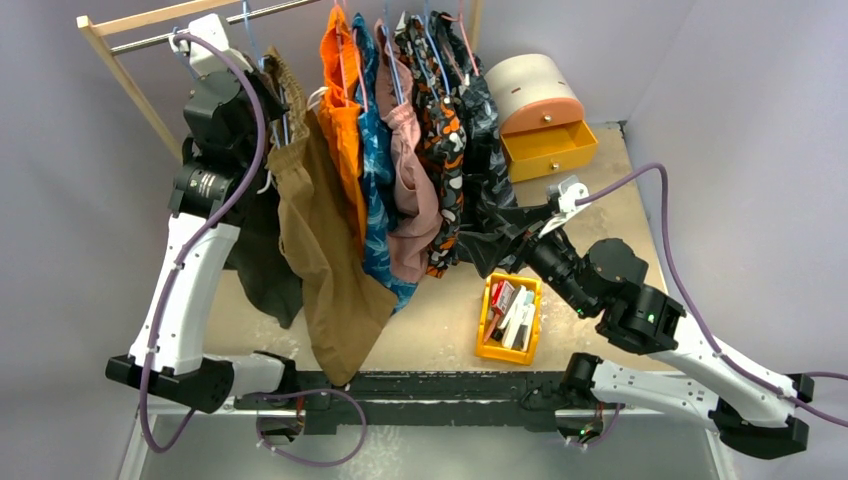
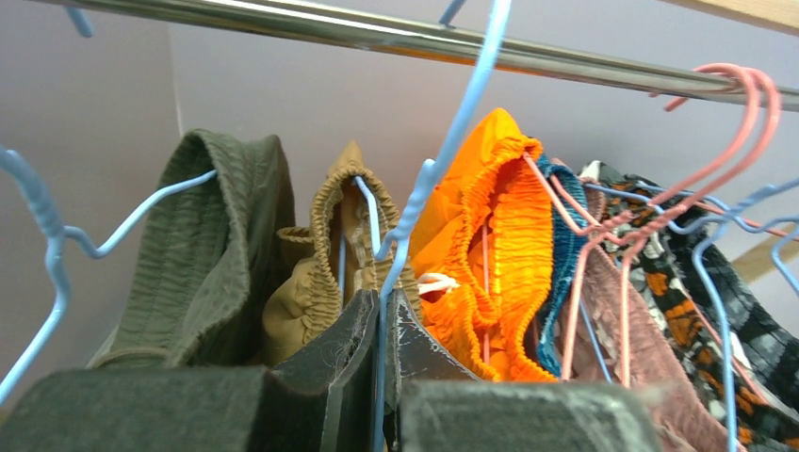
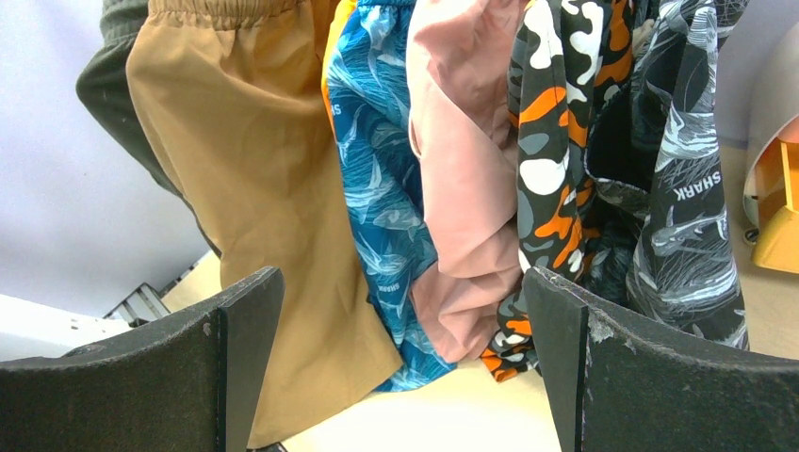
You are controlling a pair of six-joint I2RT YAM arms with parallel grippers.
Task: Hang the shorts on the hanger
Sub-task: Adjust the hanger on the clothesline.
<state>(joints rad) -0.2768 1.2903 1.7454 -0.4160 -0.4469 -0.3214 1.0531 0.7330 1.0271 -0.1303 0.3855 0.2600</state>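
Left gripper (image 2: 382, 315) pinched on hanger (image 2: 450, 137) wire; shorts (image 1: 325, 260) draped over it. Right gripper (image 3: 400, 287) spread, empty. Seat hook squarely on rail (image 2: 283, 24) before letting go.

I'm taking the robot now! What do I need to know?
Left gripper: jaws shut on the hanger wire, up by the rail.
Right gripper: open, holding nothing.
Shorts: hanging from the hanger, between the green garment and the orange shorts.
Done: shorts are on the hanger.
Left: check the hanger sits on the rail (cannot tell here), then let go.
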